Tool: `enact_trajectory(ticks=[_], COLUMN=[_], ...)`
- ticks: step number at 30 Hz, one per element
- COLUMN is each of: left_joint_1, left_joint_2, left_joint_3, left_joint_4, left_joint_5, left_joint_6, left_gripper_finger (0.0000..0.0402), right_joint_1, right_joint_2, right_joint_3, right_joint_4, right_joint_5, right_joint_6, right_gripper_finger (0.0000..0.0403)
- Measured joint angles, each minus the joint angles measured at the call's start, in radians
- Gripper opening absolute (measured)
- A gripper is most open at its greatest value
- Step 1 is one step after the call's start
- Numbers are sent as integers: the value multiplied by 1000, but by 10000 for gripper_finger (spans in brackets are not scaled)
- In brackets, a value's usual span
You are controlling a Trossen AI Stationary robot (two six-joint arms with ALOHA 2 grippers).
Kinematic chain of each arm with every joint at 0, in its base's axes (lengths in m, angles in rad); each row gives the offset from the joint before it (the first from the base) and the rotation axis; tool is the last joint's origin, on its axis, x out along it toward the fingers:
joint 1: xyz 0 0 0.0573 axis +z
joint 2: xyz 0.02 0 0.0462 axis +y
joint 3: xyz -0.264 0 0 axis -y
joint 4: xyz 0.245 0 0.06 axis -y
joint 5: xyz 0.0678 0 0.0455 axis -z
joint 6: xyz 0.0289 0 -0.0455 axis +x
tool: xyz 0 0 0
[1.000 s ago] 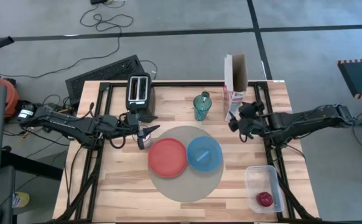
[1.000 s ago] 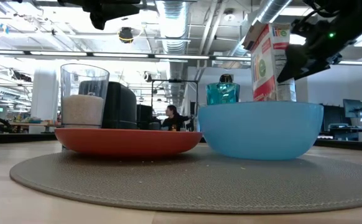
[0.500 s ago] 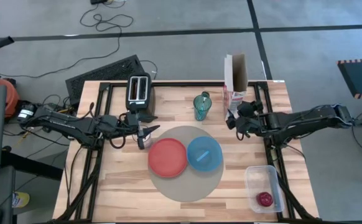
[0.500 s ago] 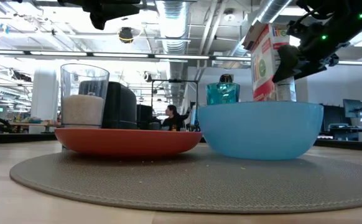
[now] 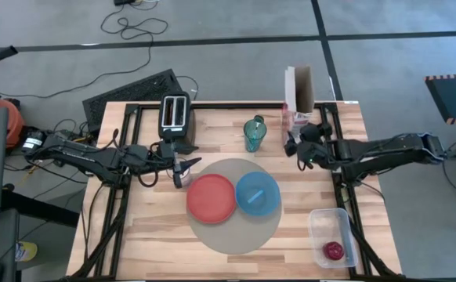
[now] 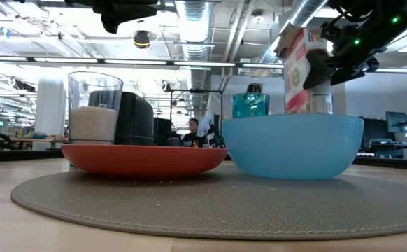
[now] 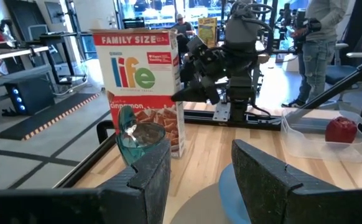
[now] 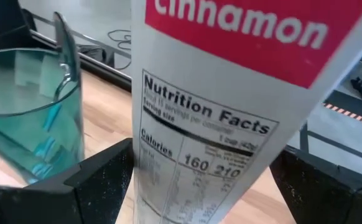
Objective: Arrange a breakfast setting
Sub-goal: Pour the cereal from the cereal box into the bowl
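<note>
The round grey-beige mat (image 5: 232, 235) carries the red-orange plate (image 5: 211, 198) and the blue bowl (image 5: 257, 193). The teal tumbler (image 5: 254, 135) stands behind them. The small clear glass (image 6: 94, 112) stands at the mat's left edge, below my open left gripper (image 5: 182, 168). My right gripper (image 5: 292, 145) is shut on the red-and-white cereal box (image 5: 298, 98) at the far right. The small red fruit (image 5: 334, 251) lies in a clear tub (image 5: 322, 223). I see no toast. My right gripper pinches the cereal box between its two fingers, one on each broad face beside the nutrition panel (image 8: 199, 155), at the box's lower half. The fingers (image 8: 100, 180) come level from the table's right side. The box stands nearly upright; whether its base rests on the table, I cannot tell.
The black toaster (image 5: 175, 117) stands at the far left, behind my left gripper. The clear tub sits at the near right corner. People stand in the room beyond the table (image 7: 321, 37). Bare wood lies along the near edge (image 5: 157, 251).
My right gripper has moved toward the table's far edge and closed in on the cereal box. The box has shifted a little toward the far right and shows less of its front face from above. My left arm has kept still.
</note>
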Motion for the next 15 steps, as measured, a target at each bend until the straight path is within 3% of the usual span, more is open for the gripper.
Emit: enact_trajectory(ticks=[7, 15], left_joint_1=[0, 0], left_joint_2=[0, 0], left_joint_3=[0, 0], left_joint_4=[0, -1], left_joint_5=[0, 1], left_joint_6=[0, 0], left_gripper_finger=[158, 158], right_joint_1=[-34, -40], right_joint_2=[50, 82], right_joint_3=[1, 1], right_joint_4=[9, 18], right_joint_5=[6, 26], right_joint_6=[-8, -39], right_gripper_finger=[370, 277])
